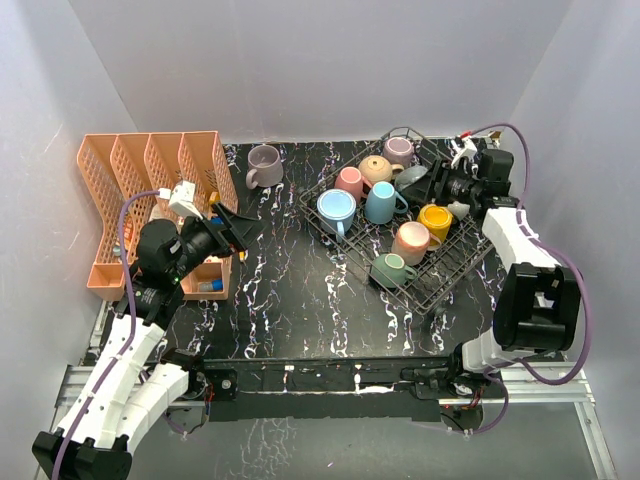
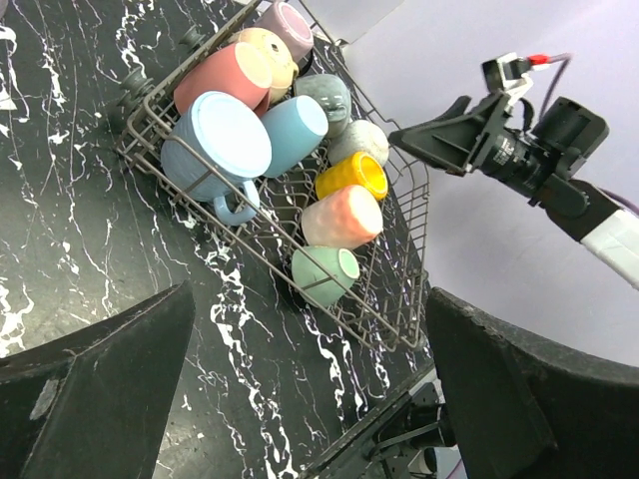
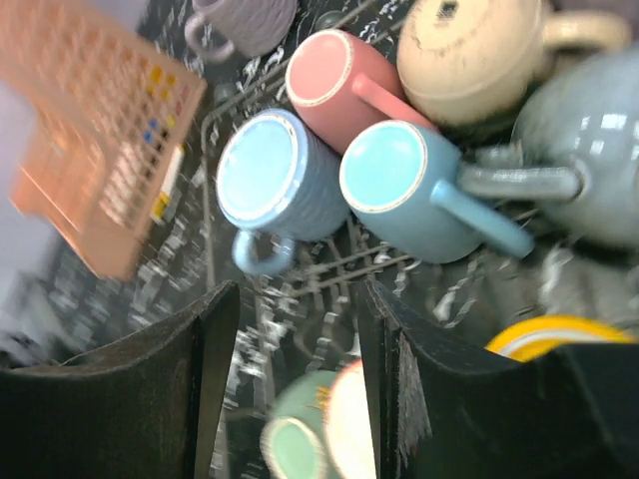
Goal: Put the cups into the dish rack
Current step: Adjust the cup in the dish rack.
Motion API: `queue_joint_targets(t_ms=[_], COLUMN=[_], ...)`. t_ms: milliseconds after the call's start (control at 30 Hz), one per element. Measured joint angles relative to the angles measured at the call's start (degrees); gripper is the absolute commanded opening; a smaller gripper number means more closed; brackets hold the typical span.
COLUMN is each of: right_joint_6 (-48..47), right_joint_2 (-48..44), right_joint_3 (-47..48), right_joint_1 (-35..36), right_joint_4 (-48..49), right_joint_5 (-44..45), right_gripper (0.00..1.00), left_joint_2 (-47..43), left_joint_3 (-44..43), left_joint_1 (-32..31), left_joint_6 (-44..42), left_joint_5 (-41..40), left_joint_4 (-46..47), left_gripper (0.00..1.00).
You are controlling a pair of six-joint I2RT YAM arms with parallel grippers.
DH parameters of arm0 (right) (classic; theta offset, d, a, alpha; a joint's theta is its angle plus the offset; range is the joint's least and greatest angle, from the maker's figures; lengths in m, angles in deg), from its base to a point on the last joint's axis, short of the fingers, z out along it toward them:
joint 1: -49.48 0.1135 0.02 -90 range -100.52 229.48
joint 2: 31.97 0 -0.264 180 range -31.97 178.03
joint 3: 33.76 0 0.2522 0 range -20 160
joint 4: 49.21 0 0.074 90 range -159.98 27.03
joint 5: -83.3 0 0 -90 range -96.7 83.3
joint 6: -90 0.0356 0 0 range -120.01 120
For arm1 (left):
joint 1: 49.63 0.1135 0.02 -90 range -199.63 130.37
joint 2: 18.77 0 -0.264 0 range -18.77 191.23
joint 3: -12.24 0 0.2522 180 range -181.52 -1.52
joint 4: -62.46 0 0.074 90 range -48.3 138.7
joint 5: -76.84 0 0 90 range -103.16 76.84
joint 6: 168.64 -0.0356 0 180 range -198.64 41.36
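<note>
**Ten cups in the rack, one left on the table**

The large dark grey wire dish rack (image 1: 442, 288) sits at an angle on the far right of the black, white-veined tabletop (image 1: 300, 300) and holds nearly all the cups. Along its left side lie a wide pale blue ceramic mug (image 1: 336, 208), base up, and a teal-blue mug (image 1: 380, 202) just beside it, handle pointing right. Behind those two are a pink mug (image 1: 349, 182), a speckled tan mug (image 1: 376, 168) and, in the far corner, a mauve mug (image 1: 398, 150). A grey mug (image 1: 412, 178) lies next to the tan one. Toward the near end come a yellow mug (image 1: 435, 218) upside down, a peach-pink mug (image 1: 411, 241), and a pale green mug (image 1: 392, 270) nearest the front corner. A small whitish cup (image 2: 359, 142) is tucked between the grey and the yellow (its handle cannot be made out).

One ribbed mauve-grey mug (image 1: 263, 166) stands upright on the bare table, well left of the rack, near the orange plastic divided organiser (image 1: 150, 190).

The right gripper (image 3: 298, 299) hangs over the far right side of the rack above the cups. Its fingers are parted, with nothing between them, and only rack wire and mugs show through the gap.

The left gripper (image 1: 238, 228) hovers just beside the organiser, well apart from the rack and aimed toward it. Its fingers are spread wide and empty.
</note>
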Motion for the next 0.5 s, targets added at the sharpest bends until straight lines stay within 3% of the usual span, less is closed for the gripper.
queue_joint_targets(t_ms=[133, 267, 500], right_joint_6=[20.0, 33.2, 41.7], right_joint_2=[0.9, 4.9, 11.7], right_joint_3=[-1.0, 2.2, 5.3], right_joint_1=[1.1, 1.7, 2.1], right_joint_4=[3.6, 3.9, -0.2], right_joint_5=[7.0, 12.2, 19.5], right_gripper=[0.55, 0.60, 0.60], left_joint_2=[-1.0, -1.6, -1.6], left_joint_3=[1.0, 1.8, 1.8], left_joint_1=[0.0, 0.0, 0.0], left_joint_6=[1.3, 2.6, 3.3], left_joint_5=[0.0, 0.0, -0.2], left_joint_4=[0.8, 1.0, 1.0], left_gripper=[0.96, 0.96, 0.96])
